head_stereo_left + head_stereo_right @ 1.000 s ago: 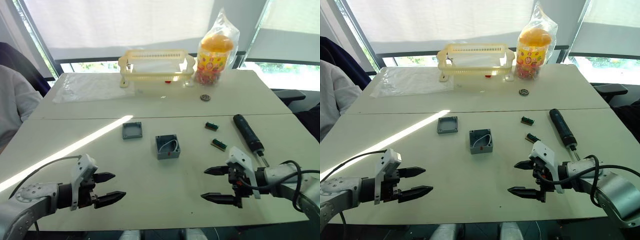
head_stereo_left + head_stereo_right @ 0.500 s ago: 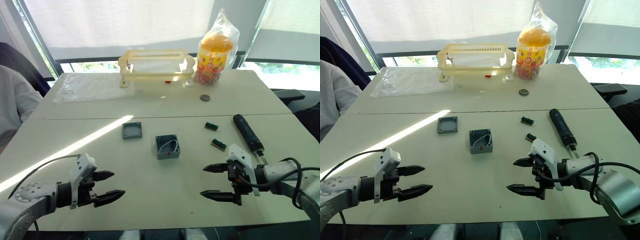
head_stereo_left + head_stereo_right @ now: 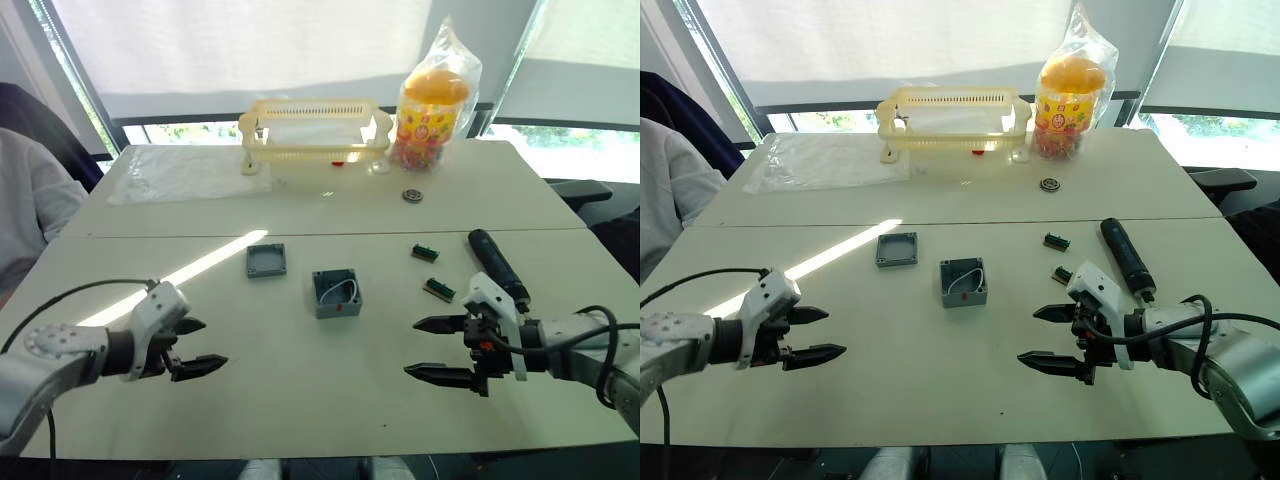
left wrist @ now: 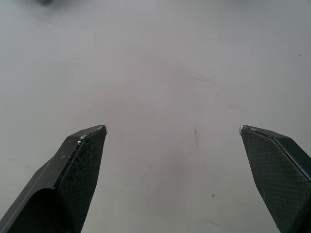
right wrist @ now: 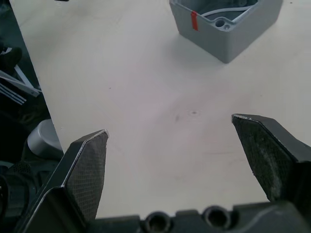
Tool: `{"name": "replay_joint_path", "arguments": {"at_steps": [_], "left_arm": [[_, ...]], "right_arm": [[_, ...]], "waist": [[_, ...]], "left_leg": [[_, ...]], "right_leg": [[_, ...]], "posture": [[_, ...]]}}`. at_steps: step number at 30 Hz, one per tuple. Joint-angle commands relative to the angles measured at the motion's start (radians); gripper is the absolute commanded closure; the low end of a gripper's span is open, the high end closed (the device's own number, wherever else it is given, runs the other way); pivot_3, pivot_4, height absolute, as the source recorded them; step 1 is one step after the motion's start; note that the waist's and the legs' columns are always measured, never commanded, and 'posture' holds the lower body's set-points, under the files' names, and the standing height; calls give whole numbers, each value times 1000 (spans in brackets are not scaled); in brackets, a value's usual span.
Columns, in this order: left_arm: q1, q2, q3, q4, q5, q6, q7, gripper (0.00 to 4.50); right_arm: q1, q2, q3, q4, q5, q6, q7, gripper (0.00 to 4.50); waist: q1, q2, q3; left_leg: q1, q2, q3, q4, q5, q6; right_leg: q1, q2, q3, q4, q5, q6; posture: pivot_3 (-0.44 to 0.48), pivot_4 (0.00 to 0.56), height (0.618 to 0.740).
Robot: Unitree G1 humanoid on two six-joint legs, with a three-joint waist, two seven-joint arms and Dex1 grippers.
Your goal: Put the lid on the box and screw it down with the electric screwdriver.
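Observation:
The grey-blue box (image 3: 336, 293) stands open at the table's middle, a white wire inside and a red mark on its near side; it also appears in the right wrist view (image 5: 227, 24). The flat lid (image 3: 265, 261) lies just left and behind it. The black electric screwdriver (image 3: 496, 265) lies on the right side of the table. My right gripper (image 3: 428, 348) hovers open near the screwdriver's near end, nothing between its fingers. My left gripper (image 3: 196, 345) is open over bare table at the front left, well short of the lid.
A yellow basket (image 3: 312, 132) and a bagged jar of sweets (image 3: 430, 105) stand at the back. A clear plastic sheet (image 3: 185, 173) lies back left. Two small green parts (image 3: 424, 253) (image 3: 438, 290) and a round metal piece (image 3: 410, 195) lie right of centre. A person's sleeve (image 3: 25, 215) is at left.
My left gripper has moved left and slightly away from the front edge, staying open. The right gripper has shifted a little to the right and farther from the front edge, still open.

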Motion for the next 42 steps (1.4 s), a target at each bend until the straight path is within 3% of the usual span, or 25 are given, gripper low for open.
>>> {"name": "replay_joint_path", "arguments": {"at_steps": [1, 4, 7, 14, 22, 29, 32, 39, 42], "left_arm": [[-270, 16, -109, 35, 0, 9, -110, 0], [-510, -58, -290, 109, 96, -35, -192, 0], [-682, -188, -443, 215, 183, -75, -242, 0], [-813, -409, -666, 431, 372, -231, -332, 0], [-844, -505, -717, 564, 484, -330, -404, 0], [-852, -576, -719, 655, 546, -385, -425, 0], [-863, -603, -717, 687, 571, -410, -435, 838], [-874, -634, -721, 742, 628, -448, -457, 4430], [-876, -642, -715, 757, 641, -456, -464, 4430]], "right_arm": [[-67, -13, -24, -62, 60, 61, -35, 48], [-107, -11, 50, -118, 20, 87, -94, 48], [-141, 20, 100, -150, 5, 128, -172, 48], [-161, 138, 129, -212, 29, 247, -355, 48], [-97, 275, -2, -230, 83, 353, -520, 48], [-36, 301, -111, -307, 171, 399, -569, 48], [-47, 314, -113, -313, 192, 411, -606, 0], [-77, 337, -108, -314, 220, 426, -684, 0], [-77, 338, -109, -316, 234, 428, -706, 0]], "waist": [[1, 0, 0], [-4, 0, 0], [-7, -1, 0], [-9, -2, 1], [-7, -1, 0], [-6, -1, 1], [-7, -1, 1], [-7, -1, 0], [-7, -1, 0]], "left_leg": [[0, 0, 0, 1, 0, 0], [0, -1, 0, 0, 0, 0], [-1, -1, 0, 0, 0, 0], [-1, -1, -1, 0, 0, 1], [-1, -1, -2, 1, 0, 1], [-1, -1, -2, 1, 0, 1], [-1, -1, -2, 1, 0, 1], [-1, -1, -2, 1, 0, 1], [-1, -1, -2, 1, 0, 1]], "right_leg": [[0, 0, -1, 0, 0, 0], [1, 0, 0, 0, 2, 4], [0, 0, 0, 0, 4, 7], [-3, 1, 1, 5, 4, 8], [-4, 1, 1, 10, 4, 8], [-4, 1, 1, 10, 4, 8], [-4, 1, 1, 10, 4, 8], [-4, 1, 1, 10, 4, 8], [-4, 1, 1, 10, 3, 9]], "posture": [[0, 150, 740], [0, 150, 740], [0, 150, 740], [0, 150, 740], [0, 150, 740], [0, 150, 740], [0, 150, 740], [0, 150, 740], [0, 150, 740]]}}
